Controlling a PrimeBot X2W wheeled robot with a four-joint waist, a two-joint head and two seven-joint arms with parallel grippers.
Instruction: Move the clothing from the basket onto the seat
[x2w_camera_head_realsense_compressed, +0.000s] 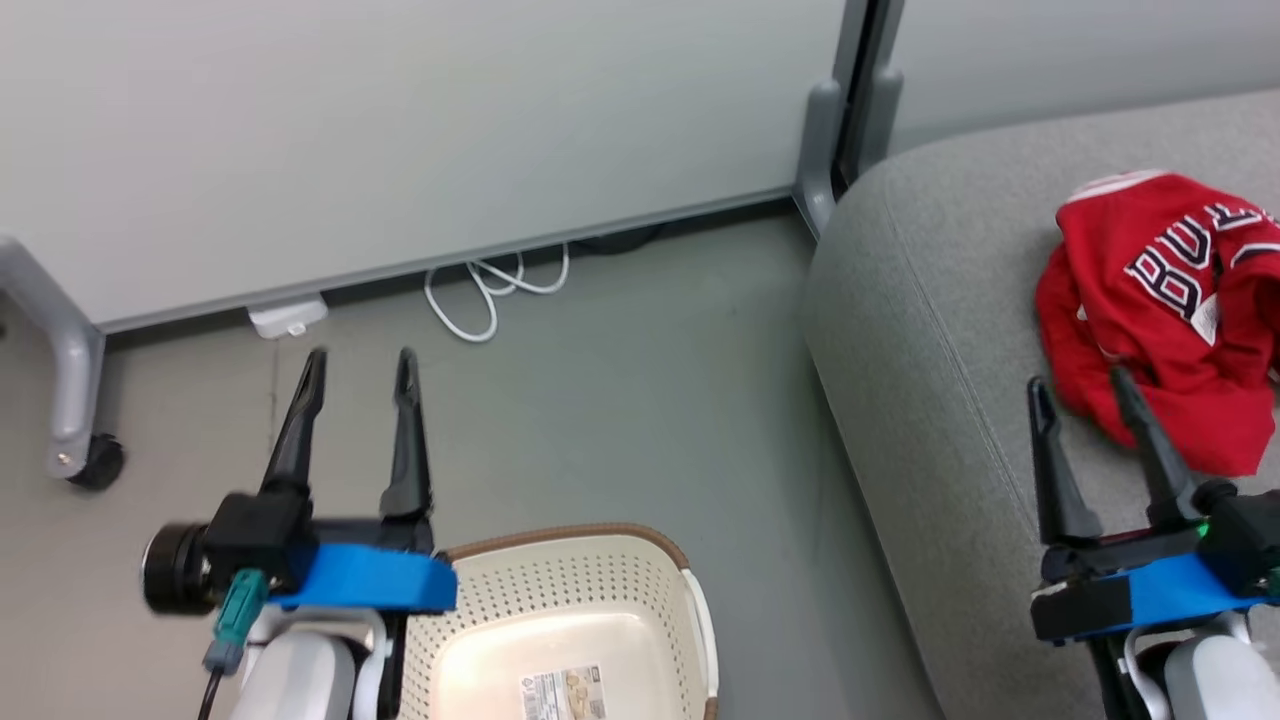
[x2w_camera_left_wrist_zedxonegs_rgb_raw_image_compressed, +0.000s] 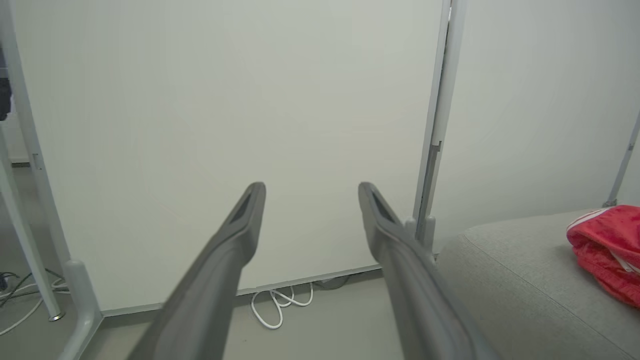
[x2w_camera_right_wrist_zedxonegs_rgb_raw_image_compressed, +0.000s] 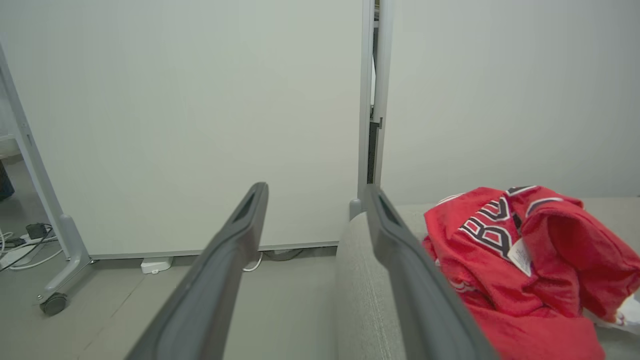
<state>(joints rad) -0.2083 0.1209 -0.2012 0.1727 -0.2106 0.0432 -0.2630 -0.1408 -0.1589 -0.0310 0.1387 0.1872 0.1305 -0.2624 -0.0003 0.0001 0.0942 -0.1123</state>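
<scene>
On grey fabric cushion seat (x2w_camera_head_realsense_compressed: 930, 330), right: crumpled red sports clothing (x2w_camera_head_realsense_compressed: 1150, 360).
Cream perforated plastic basket (x2w_camera_head_realsense_compressed: 560, 590), near left; left gripper (x2w_camera_head_realsense_compressed: 360, 362) and right gripper (x2w_camera_head_realsense_compressed: 1078, 385) spread, empty.

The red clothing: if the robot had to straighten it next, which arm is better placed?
Right, probably: the right claw is open over the seat, tips beside the clothing. The left claw, also open, sits by the basket, away from it.

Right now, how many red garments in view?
1 sure: lettered jersey crumpled on the seat, by the right gripper. Another may be bundled inside; none visible in the basket.
</scene>
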